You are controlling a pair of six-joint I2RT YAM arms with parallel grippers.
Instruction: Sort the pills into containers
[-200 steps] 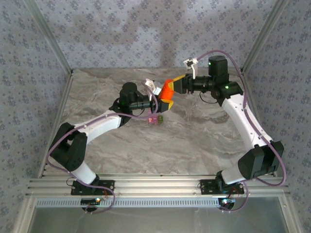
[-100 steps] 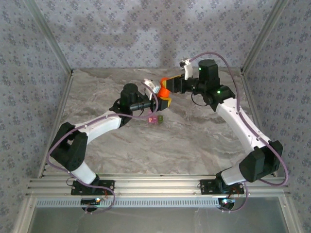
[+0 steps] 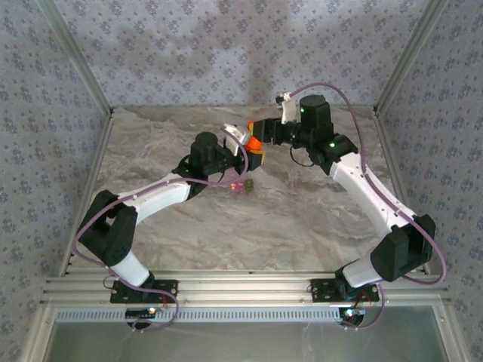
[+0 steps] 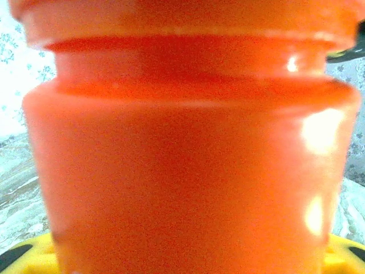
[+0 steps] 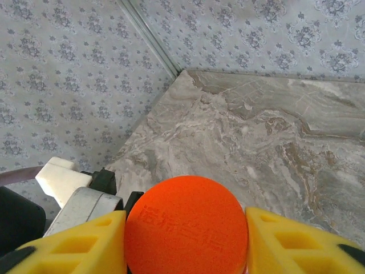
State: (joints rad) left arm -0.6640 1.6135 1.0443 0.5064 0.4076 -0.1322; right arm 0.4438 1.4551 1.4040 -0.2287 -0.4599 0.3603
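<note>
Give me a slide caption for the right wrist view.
Round orange cap flanked by the right hand's yellow fingers, with the marble table beyond.

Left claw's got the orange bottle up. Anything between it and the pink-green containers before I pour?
Yes: the orange cap is still on the orange bottle, between the right claw fingers. The containers sit on the table beside the left claw, with nothing visible over them.
</note>
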